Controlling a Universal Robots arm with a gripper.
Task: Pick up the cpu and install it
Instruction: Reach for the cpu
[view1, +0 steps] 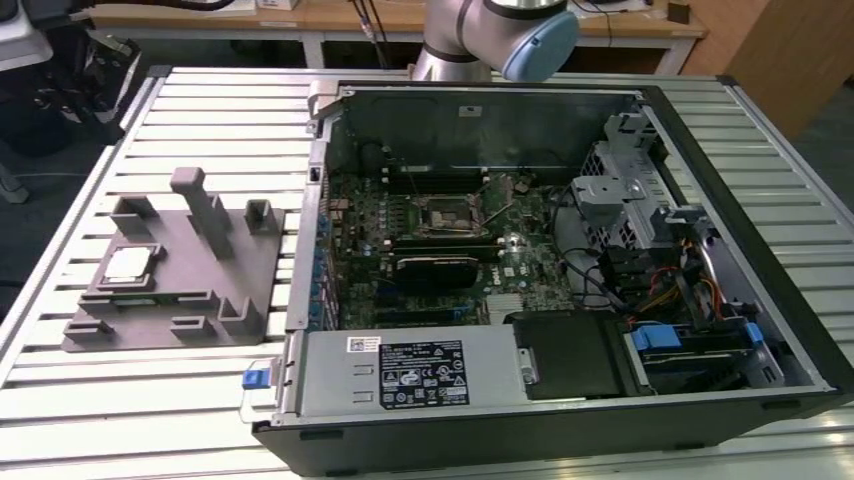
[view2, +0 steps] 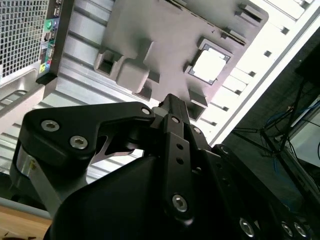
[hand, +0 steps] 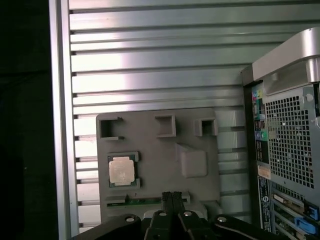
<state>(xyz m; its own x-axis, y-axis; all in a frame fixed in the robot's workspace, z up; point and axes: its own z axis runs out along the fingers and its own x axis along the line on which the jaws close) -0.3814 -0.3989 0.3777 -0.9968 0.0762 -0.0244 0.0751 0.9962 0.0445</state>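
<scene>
1. Gripper state. My gripper (hand: 171, 196) has its fingers (hand: 167, 201) pressed together, with only a thin seam between them in the first wrist view. They grip nothing.

2. Gripper position. I hang well above the table (view1: 200, 90), over the fixture (hand: 160, 135). In the second wrist view my gripper (view2: 173, 102) points down at the fixture (view2: 160, 35). I touch no part of it.

3. Cpu location. The cpu (view1: 130, 263) lies flat in a square recess of the fixture (view1: 200, 300), silvery top upward. In the exterior view the fixture stands on the table to the exterior view's left of the case (view1: 747, 200). In both wrist views the cpu (hand: 121, 170) (view2: 209, 65) is seated in its recess, off to one side of my fingertips and apart from them.

4. Install site. The case lies open on the table. Its motherboard (view1: 400, 230) faces up, with the socket (view1: 447, 212) near the middle. The cpu is well apart from the socket.

5. Arm. One joint of my arm (view1: 534, 40) shows beyond the far wall of the case.
</scene>
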